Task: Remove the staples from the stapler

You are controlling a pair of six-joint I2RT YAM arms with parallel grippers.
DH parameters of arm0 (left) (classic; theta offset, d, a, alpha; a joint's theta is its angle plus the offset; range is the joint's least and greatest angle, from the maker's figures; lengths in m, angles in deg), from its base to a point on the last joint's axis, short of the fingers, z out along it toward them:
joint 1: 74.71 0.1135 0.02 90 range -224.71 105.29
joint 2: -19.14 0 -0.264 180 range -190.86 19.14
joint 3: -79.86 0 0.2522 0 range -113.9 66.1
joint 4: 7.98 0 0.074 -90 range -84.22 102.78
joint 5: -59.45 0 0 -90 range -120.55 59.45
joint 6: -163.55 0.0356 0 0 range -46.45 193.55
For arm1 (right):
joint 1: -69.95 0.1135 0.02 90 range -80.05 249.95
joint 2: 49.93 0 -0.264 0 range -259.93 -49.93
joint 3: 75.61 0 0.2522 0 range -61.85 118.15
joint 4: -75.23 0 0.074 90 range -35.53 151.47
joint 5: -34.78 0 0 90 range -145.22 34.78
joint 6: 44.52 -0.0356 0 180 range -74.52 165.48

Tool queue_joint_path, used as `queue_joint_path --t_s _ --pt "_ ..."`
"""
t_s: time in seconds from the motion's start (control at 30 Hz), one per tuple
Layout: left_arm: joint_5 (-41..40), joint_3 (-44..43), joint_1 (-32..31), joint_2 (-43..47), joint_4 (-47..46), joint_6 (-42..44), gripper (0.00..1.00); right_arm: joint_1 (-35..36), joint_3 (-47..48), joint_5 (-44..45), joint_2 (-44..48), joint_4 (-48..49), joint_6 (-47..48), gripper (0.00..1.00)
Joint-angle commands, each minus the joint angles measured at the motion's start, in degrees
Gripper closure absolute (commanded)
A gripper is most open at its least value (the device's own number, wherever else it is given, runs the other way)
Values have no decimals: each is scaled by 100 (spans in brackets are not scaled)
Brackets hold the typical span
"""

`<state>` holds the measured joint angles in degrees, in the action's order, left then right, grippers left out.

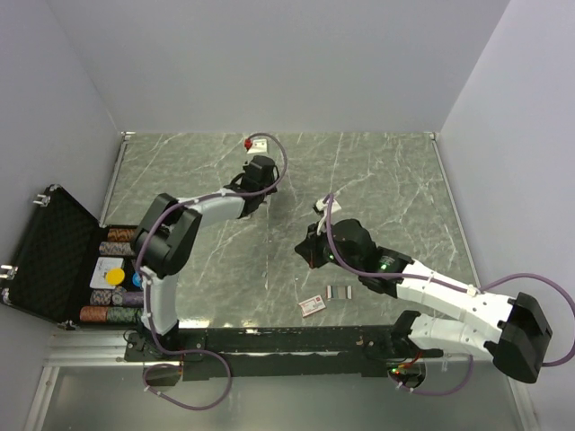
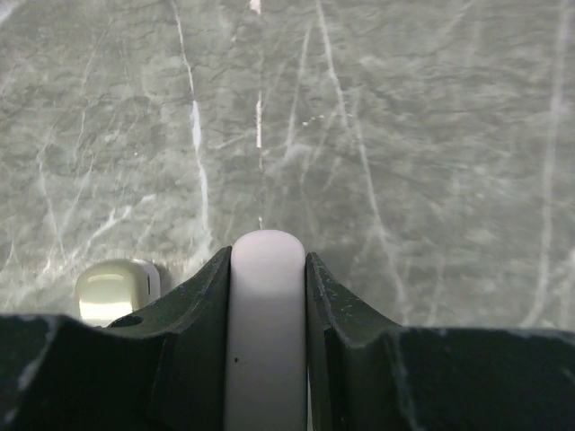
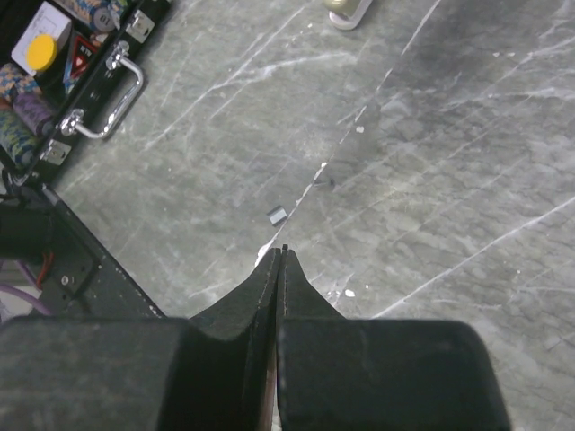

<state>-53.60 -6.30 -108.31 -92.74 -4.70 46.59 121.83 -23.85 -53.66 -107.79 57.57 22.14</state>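
**A:** L gripper, what's it doing?

**B:** L gripper [image 2: 267, 260] is clamped tight on the stapler [image 2: 266, 341]. It's a white rounded body w/ one finger pressed on each side, out over the far part of the table [image 1: 377, 180]. A pale shiny rounded bit [image 2: 112, 289] sits just beside the L finger; can't tell what it is.

**A:** And the R side?

**B:** R gripper [image 3: 280, 253] has its fingertips pressed together, pointing at the marble around mid-table. Nothing is pinched btwn them.

**A:** Where are the staples?

**B:** The staples [image 1: 340, 291] lie in short grey segments side by side near the front edge, just R of a small red-and-white box [image 1: 313, 306]. One tiny grey piece [image 3: 276, 214] lies on the table just ahead of the R fingertips (too small to find in the top view).

**A:** Anything else?

**B:** Open black case [image 1: 49, 260] w/ poker chips [image 1: 112, 269] at the L edge, well apart from both grippers. Small white-and-red piece at the L gripper is its own camera mount and cable plug.
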Motion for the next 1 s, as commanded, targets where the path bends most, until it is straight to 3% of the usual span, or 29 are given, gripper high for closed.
queue_joint_path --t_s 0.0,0.3,0.63,0.73,0.97 --pt "-165 -870 126 -553 387 -29 79 42 -73 -77 197 21 -49 100" --pt "99 -1153 442 -1143 687 -152 64 50 -100 -121 188 -5 -75 100" --pt "398 -776 469 -757 406 -90 45 68 102 -112 -32 -198 -31 100" --pt "432 -714 469 -380 459 -108 43 68 304 -103 -102 -418 91 90" --pt "854 -293 451 885 661 -266 38 68 673 -454 -733 -647 198 57"
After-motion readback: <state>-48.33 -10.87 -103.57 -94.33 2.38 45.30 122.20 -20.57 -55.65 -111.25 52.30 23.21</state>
